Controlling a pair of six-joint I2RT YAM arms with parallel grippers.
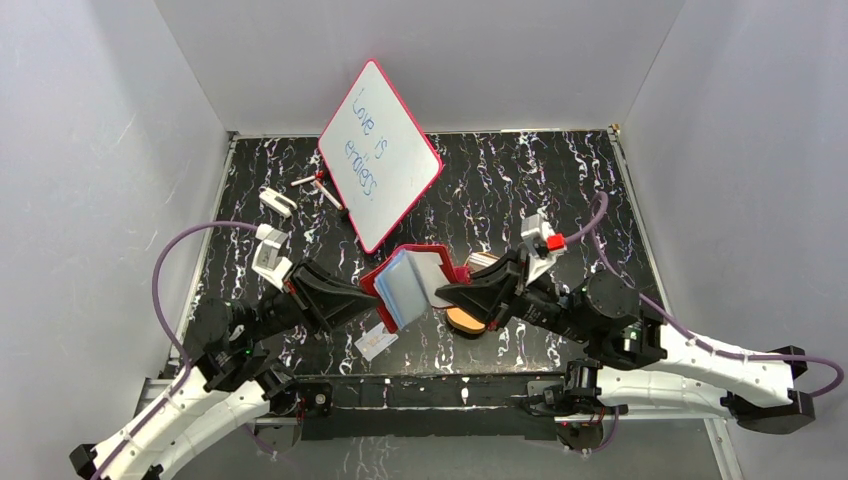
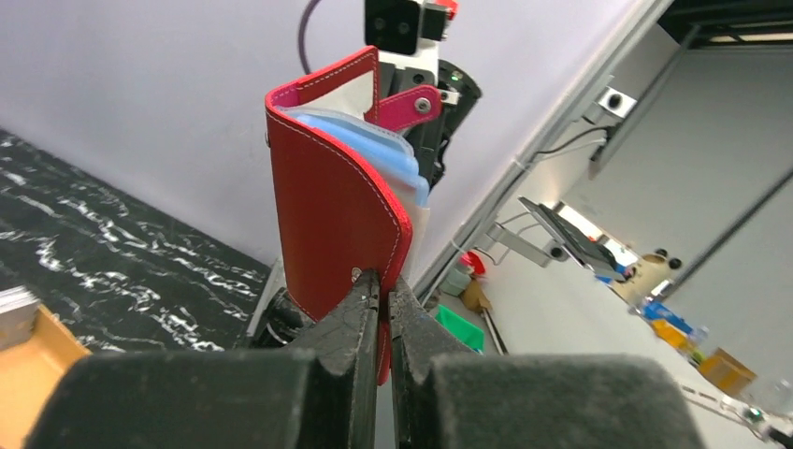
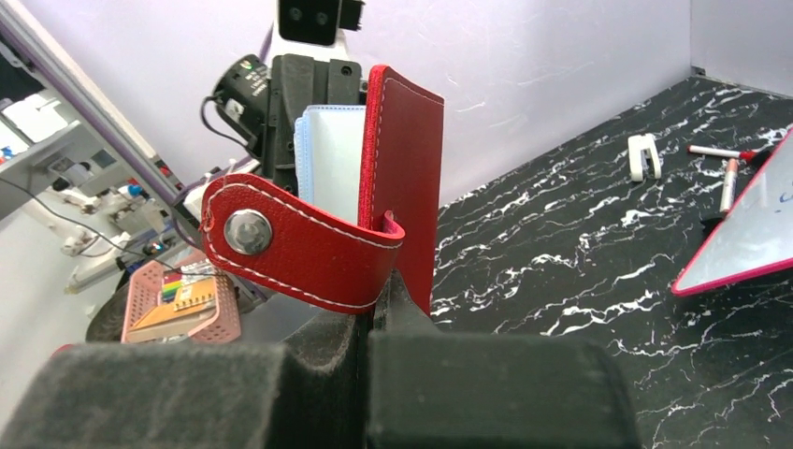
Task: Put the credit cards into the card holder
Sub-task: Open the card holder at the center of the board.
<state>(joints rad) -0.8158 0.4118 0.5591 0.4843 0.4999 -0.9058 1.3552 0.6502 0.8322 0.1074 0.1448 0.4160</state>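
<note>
Left wrist, card holder clamped in left gripper

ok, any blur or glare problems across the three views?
Top external: even light, no harsh shadows, whiteboard writing legible. Left wrist: card holder sharp, left gripper soft nearest the lens. Right wrist: small highlight on the snap tab, right gripper soft.

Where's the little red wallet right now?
In the top view, the card holder is mid-table, held open between the left claw and right claw, just in front of the whiteboard.
</note>
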